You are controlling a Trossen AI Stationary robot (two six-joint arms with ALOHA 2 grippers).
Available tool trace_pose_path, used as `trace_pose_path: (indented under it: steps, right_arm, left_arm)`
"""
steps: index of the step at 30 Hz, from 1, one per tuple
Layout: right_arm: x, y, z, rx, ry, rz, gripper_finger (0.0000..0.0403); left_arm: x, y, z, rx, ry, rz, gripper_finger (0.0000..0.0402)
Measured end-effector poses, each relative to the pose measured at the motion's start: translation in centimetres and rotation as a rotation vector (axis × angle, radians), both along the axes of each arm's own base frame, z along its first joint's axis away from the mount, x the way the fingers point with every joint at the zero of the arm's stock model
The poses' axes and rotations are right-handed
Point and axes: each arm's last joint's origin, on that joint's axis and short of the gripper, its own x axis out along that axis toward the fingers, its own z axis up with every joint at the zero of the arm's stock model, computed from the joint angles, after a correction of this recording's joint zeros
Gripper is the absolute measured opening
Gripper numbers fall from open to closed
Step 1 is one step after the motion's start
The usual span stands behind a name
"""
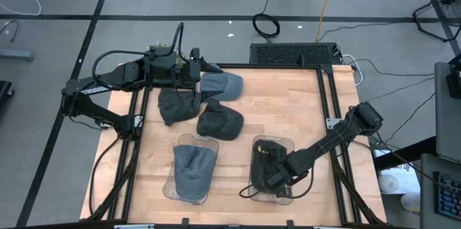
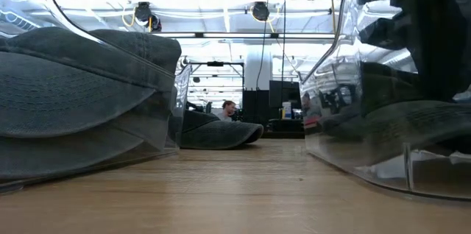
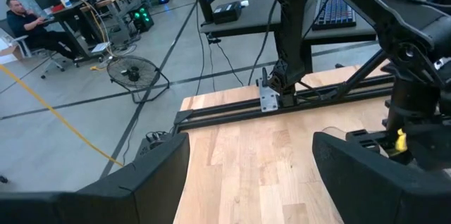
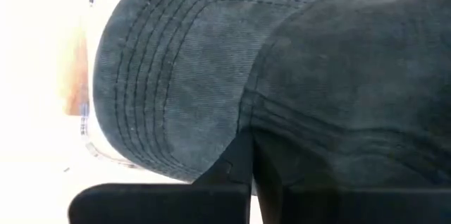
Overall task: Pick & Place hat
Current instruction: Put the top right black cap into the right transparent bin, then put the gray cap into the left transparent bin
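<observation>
Down at five o'clock on the desk (image 1: 288, 106), the right pincer (image 1: 272, 178) sits clenched on a dark hat (image 4: 282, 83), pressing it into the clear right bin (image 1: 284, 142) so it lands inside. The left bin (image 1: 189, 193) at seven o'clock already holds more than one. Up at eleven o'clock, the left pincer (image 1: 196, 70) hangs released by the loose hats (image 1: 216, 106), likely ready for the next.
</observation>
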Motion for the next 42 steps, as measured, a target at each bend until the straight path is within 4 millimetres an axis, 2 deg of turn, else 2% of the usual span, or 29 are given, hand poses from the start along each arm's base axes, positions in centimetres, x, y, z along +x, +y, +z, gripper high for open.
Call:
trace_pose_path:
  steps: [4,9,12,14,18,21,24,29,31,36,42]
  right_arm:
    - [-0.6,-0.4,1.8,0.001,-0.059,-0.026,0.0000]
    - [-2.1,-1.3,6.3,0.026,-0.250,-0.037,0.0000]
    - [-3.3,-1.7,8.3,-0.047,-0.421,-0.015,0.0000]
    - [-4.3,-2.3,8.9,-0.159,-0.544,-0.013,0.0000]
    - [-5.9,-4.2,7.9,-0.400,-0.769,-0.078,0.0000]
    - [-7.2,-5.7,6.4,-0.478,-0.875,-0.134,0.0000]
    - [-8.3,-6.9,4.8,-0.406,-0.961,-0.086,0.0000]
    - [-9.8,-9.3,4.2,-0.057,-1.167,0.092,0.0000]
    - [-10.3,-10.4,4.0,0.028,-1.225,0.152,0.0000]
    - [-11.5,-12.6,3.4,0.068,-1.301,0.180,0.0000]
    - [-12.2,-14.0,3.4,-0.017,-1.330,0.149,0.0000]
  left_arm:
    - [0.0,0.0,0.0,0.000,-0.001,0.000,0.0306]
    - [0.0,0.0,0.0,0.000,-0.004,0.000,0.0306]
    - [0.0,0.0,0.0,0.000,-0.004,-0.001,0.0306]
    - [0.0,0.0,0.0,0.000,-0.004,0.000,0.0306]
    - [0.0,0.0,0.0,0.000,-0.005,-0.001,0.0306]
    - [0.0,0.0,0.1,0.000,-0.005,0.000,0.0306]
    - [0.0,0.0,0.1,0.000,-0.006,-0.001,0.0306]
    - [0.0,0.0,0.1,0.001,-0.007,0.000,0.0306]
    - [0.0,0.0,0.1,0.001,-0.007,-0.001,0.0306]
    - [0.0,0.0,0.1,-0.002,-0.012,-0.001,0.0306]
    - [0.1,-0.2,0.6,-0.051,-0.066,-0.019,0.0306]
